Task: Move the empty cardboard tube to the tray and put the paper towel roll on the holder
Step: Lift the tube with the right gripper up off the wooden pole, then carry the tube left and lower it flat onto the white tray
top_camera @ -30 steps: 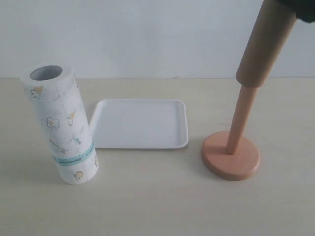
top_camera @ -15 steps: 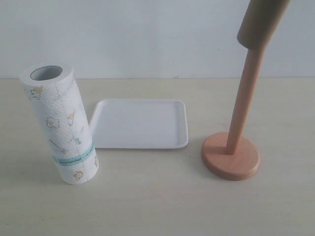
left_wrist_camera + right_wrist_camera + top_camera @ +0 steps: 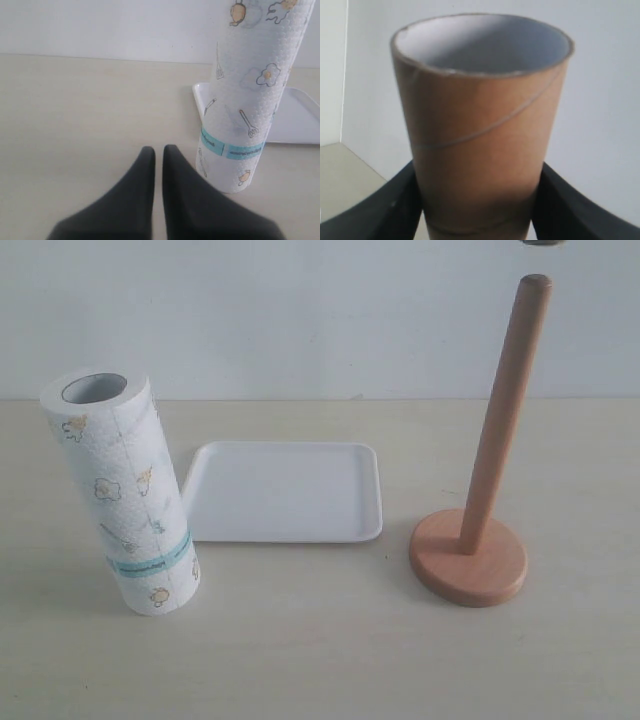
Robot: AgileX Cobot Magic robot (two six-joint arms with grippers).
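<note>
In the right wrist view my right gripper (image 3: 477, 202) is shut on the empty cardboard tube (image 3: 480, 120), one black finger (image 3: 395, 205) on each side of it and its hollow end facing the camera. The exterior view shows only a dark sliver (image 3: 543, 242) at the top edge, just above the pole. The holder (image 3: 497, 430) stands bare at the right on its round base (image 3: 468, 560). The paper towel roll (image 3: 122, 490) stands upright at the left, next to the white tray (image 3: 285, 492). My left gripper (image 3: 158, 151) is shut and empty, low beside the paper towel roll (image 3: 250, 95).
A pale wall runs behind the beige table (image 3: 320, 650). In the left wrist view, the corner of the tray (image 3: 300, 117) shows behind the roll. Neither arm shows in the exterior view.
The cardboard tube has risen up the holder's pole and off its top, leaving the exterior view. The pole now stands bare. The roll and the tray have not moved.
</note>
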